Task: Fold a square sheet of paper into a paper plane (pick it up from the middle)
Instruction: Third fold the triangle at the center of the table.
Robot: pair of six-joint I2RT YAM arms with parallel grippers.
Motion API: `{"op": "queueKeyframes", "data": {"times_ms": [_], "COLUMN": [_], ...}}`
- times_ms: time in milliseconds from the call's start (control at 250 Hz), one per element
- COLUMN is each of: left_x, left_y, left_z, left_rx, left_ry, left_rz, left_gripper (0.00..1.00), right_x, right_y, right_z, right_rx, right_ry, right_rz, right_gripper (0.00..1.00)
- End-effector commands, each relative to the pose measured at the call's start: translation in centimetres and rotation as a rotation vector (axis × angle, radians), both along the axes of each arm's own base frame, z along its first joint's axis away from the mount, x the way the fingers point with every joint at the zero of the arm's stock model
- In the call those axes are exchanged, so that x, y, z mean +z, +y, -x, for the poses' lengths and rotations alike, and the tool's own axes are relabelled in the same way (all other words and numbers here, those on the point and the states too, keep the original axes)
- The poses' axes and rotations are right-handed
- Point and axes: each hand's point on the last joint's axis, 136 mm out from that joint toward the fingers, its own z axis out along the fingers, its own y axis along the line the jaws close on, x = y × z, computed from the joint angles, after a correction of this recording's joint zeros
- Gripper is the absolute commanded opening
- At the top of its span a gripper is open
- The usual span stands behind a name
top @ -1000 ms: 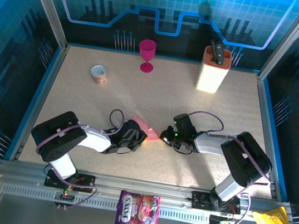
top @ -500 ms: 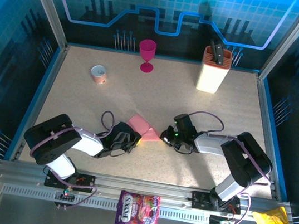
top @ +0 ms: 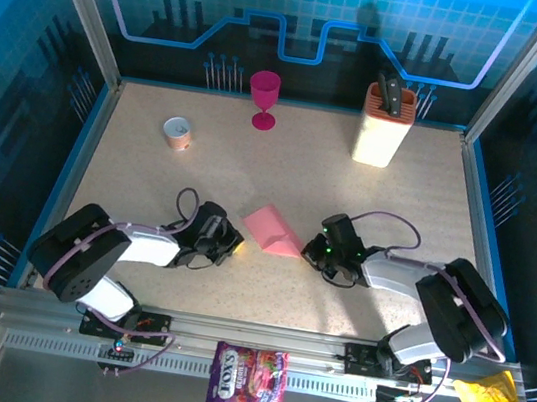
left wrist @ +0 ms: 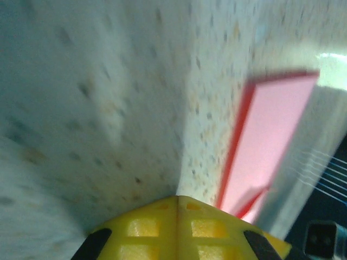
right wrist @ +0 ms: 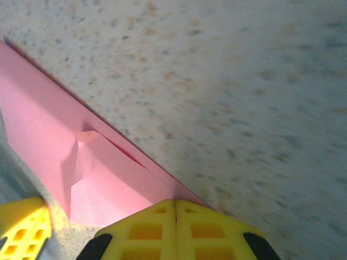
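A: Change from the earlier shot?
B: Backed off on the left. Left gripper (top: 231, 246) off the folded salmon-pink thin paper sheet (top: 272, 230), now just left of it. Right gripper (top: 315, 253) further right, still at the pointed end, drawing the sheet along.
A: Jaws?
B: Shut tight on both, yellow fingertips (left wrist: 157, 214) pressed together, left empty, right pinching the sheet's pointed end. Left clear of sheet. Right on its pointed tip.
A: Arms?
B: Folded low, forearms angled inward over the speckled beige tabletop (top: 400, 201). Sheet folded and partly raised mid-table, between them.

Speckled beige tabletop (top: 253, 168) inside blue-lit panel walls (top: 306, 15), aluminium frame rail (top: 257, 346) along the near edge.
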Motion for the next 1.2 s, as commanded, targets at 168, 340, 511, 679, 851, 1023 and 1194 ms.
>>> {"op": "queueKeyframes", "data": {"times_ms": [168, 340, 511, 679, 851, 1023, 1194], "left_x": [1.2, 2.7, 3.3, 3.6, 3.4, 3.2, 2.9], "left_y": [4.4, 0.7, -1.4, -3.4, -4.8, -6.0, -6.5], "left_z": [-0.5, -1.9, -0.9, 0.9, 1.9, 1.7, 1.5], "left_rx": [-0.104, -0.248, -0.283, -0.287, -0.294, -0.301, -0.299], "left_ry": [0.009, -0.035, -0.014, -0.001, 0.009, 0.020, 0.034], "left_rz": [-0.321, -0.220, -0.138, -0.083, -0.072, -0.037, -0.027], "left_gripper": [0.00, 0.02, 0.09, 0.27, 0.48, 0.49, 0.50], "right_x": [0.2, 6.2, 7.0, 6.4, 4.6, 2.5, 1.1], "right_y": [-1.0, -0.3, -2.8, -2.9, -2.4, -2.3, -1.5], "right_z": [1.8, -0.6, -0.6, 0.0, 0.8, 1.3, 1.4], "right_rx": [0.107, 0.230, 0.279, 0.402, 0.463, 0.468, 0.465], "right_ry": [-0.043, -0.196, -0.199, -0.224, -0.210, -0.163, -0.132], "right_rz": [0.055, 0.075, 0.148, 0.156, 0.134, 0.127, 0.102], "right_gripper": [0.00, 0.00, 0.00, 0.13, 0.15, 0.18, 0.16]}}
